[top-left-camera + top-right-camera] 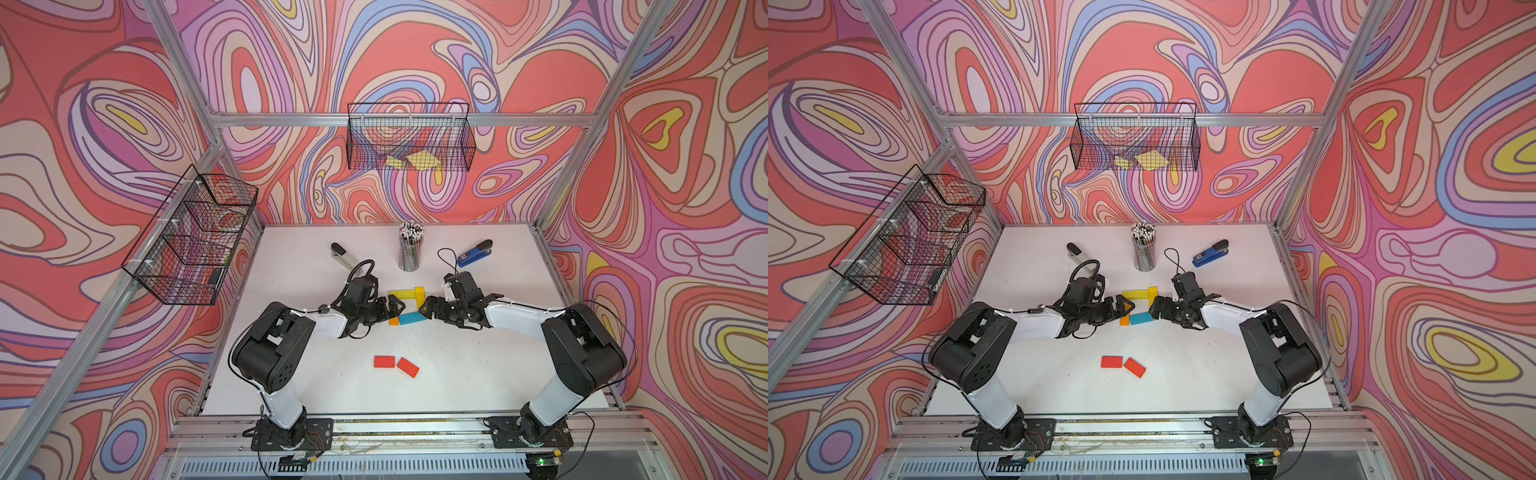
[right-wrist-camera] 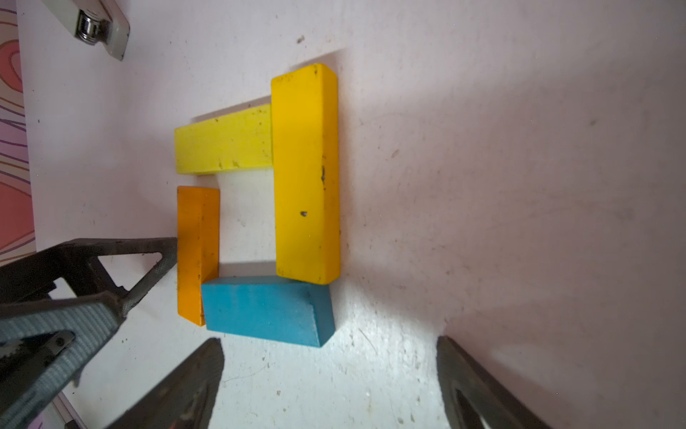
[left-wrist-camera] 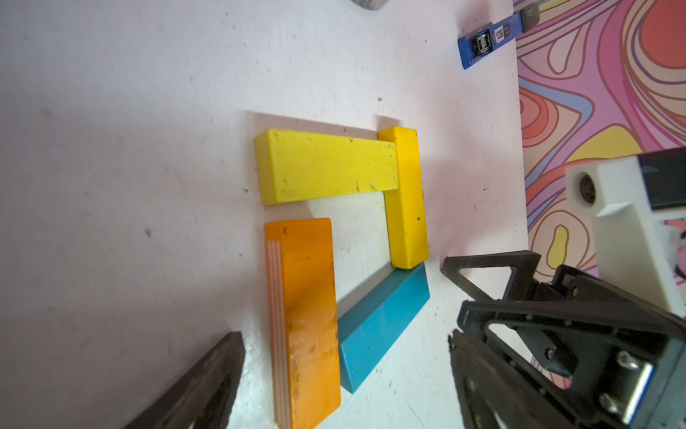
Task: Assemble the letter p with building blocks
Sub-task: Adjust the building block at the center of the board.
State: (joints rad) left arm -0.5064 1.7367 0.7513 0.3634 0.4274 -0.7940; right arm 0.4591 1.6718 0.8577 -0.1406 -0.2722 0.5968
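The letter p (image 1: 405, 296) lies half-built in the middle of the surface (image 1: 469, 374). A far yellow bar (image 3: 326, 167) at 12 o'clock, a side yellow bar (image 3: 404, 200) at 3, a teal bar (image 3: 382, 323) at 6 and an orange bar (image 3: 308, 315) at 9 make a rectangular loop. The yellow bars meet at one corner, and a thin gap separates the orange bar's far end from the far yellow bar. The teal bar sits skewed, one end touching the side yellow bar and the other against the orange bar's inner edge. The left fingers (image 2: 130, 247) are released and empty at 9 o'clock of the loop. One tip is at the orange bar's outer edge, touching or just beside it; I cannot tell which. The right fingers (image 3: 482, 262) are also released and empty at 3 o'clock, near the yellow-teal corner but apart from it. Two red blocks (image 1: 384, 361) (image 1: 408, 367) lie just beside each other toward 6 o'clock, well apart from the loop, with bare surface between and around them. A pencil cup (image 1: 410, 249) stands at 12 o'clock, a blue stapler (image 1: 475, 252) near 1 and a grey stapler (image 1: 343, 254) near 10, partly hidden by the left arm's cable. In both top views the left fingers cover most of the orange bar, and the left wrist view cuts off its near end.
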